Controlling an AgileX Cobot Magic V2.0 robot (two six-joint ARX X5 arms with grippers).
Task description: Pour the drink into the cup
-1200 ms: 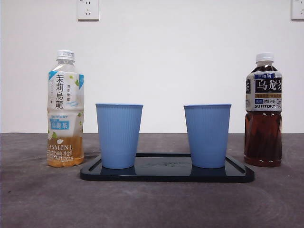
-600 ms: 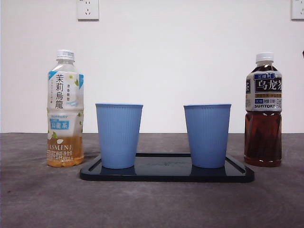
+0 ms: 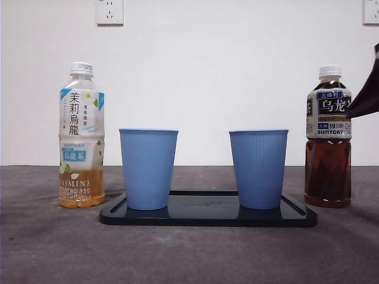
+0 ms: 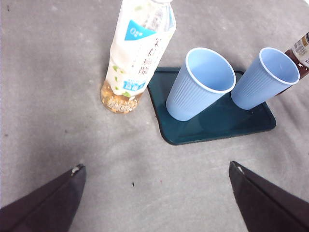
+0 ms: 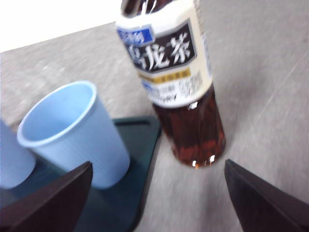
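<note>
Two ribbed blue cups (image 3: 148, 168) on glossy tray (image 3: 207, 218), right end effector (image 5: 157, 193) wide near oolong bottle (image 3: 328, 139).

A grey, faintly mottled tabletop (image 3: 53, 248) carries three things directly. A dark, shallow tray (image 3: 207, 218) lies at its middle. Just beside one end of the tray stands a jasmine tea bottle (image 3: 82, 136), upright, holding pale amber liquid low down. Beside the other end stands an oolong tea bottle (image 3: 328, 137), upright, dark brown and white-capped. Neither bottle touches the tray.
</note>
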